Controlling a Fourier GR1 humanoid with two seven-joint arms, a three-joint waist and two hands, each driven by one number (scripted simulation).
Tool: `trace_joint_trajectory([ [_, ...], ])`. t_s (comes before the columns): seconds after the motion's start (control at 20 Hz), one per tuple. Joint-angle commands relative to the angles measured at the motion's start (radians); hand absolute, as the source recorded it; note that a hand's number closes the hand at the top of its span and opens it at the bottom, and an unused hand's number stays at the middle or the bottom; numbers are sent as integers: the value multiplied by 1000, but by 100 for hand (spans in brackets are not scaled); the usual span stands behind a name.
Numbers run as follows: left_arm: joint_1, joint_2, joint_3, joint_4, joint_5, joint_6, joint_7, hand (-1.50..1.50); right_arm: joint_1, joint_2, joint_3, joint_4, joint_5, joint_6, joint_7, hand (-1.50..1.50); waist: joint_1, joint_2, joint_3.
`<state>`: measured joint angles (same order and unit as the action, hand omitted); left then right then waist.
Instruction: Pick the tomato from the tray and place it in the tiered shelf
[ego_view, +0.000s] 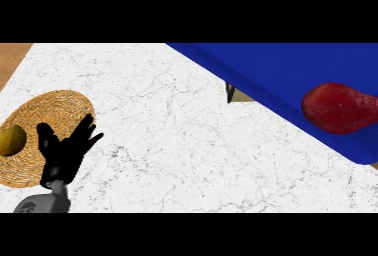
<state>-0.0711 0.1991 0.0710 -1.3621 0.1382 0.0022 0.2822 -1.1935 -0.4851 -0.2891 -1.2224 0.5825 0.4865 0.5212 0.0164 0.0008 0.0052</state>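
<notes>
A red tomato (340, 108) lies on the top of a blue tiered shelf (280, 70) at the right of the head view, close to the shelf's front edge. My left hand (68, 150) stands at the lower left with its fingers straight and spread, holding nothing. It overlaps the right part of a round woven straw tray (55, 107). My right hand does not show.
A yellow-green fruit (12, 140) lies on the woven tray at the far left edge. The white marble counter (177, 150) spreads between tray and shelf. A strip of wooden surface (11, 57) shows at the top left corner.
</notes>
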Motion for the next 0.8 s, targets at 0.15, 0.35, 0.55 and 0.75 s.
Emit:
trace_joint_trajectory([
  [0.15,-47,-22,-2,94,-28,21,-7,0,-21,-4,58,226,87,-145,-181,150,-2,7,-6],
  [0.35,-7,-10,-5,13,-18,6,30,0,-40,7,62,339,113,-225,-246,150,5,6,-5],
  [0.55,-4,25,21,14,5,-39,21,0,-130,-6,66,470,140,-262,-282,150,12,7,-6],
  [0.75,16,-50,-29,5,-29,7,2,0,-103,2,64,535,158,-356,-384,150,14,10,-6],
])
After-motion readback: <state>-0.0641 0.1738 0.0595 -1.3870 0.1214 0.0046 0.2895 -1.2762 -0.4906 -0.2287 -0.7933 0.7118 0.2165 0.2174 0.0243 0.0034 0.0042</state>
